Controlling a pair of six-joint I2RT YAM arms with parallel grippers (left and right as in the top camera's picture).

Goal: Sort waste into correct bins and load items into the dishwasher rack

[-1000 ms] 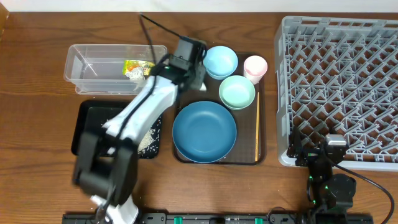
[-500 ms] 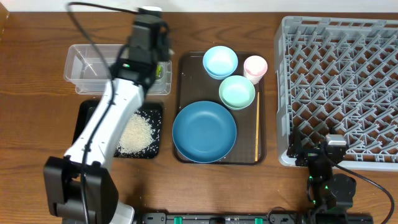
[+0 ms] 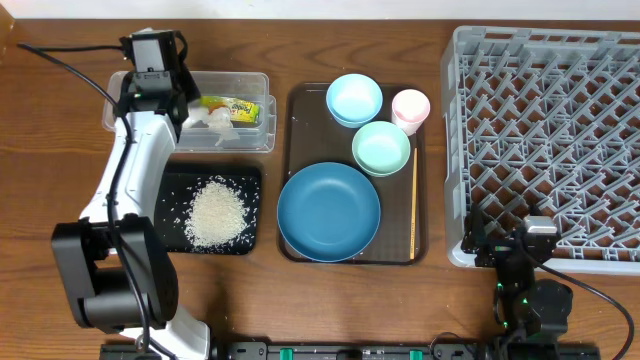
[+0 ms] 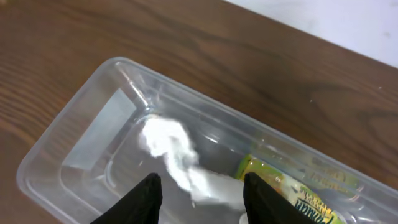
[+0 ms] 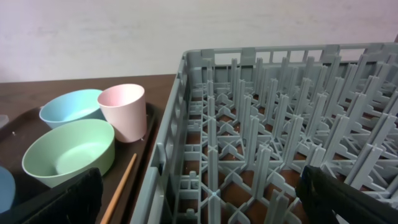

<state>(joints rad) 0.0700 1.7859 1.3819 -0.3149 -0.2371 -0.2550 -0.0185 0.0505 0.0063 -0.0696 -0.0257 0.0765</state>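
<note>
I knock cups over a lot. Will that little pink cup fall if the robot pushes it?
Maybe. The pink cup stands upright and narrows toward its base, so a push near the rim could tip it. It looks like light plastic, so it would probably slide easily. Lying down, its tapered shape would likely roll in a curve.

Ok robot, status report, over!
Left gripper open over tub. Right gripper open, empty, by rack. Tissue and wrapper inside tub. Nothing blocking.

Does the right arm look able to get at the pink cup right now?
Probably yes: the right gripper is open, the pink cup stands uncovered at the corner of the tray, and the left gripper is far off over the clear tub.
</note>
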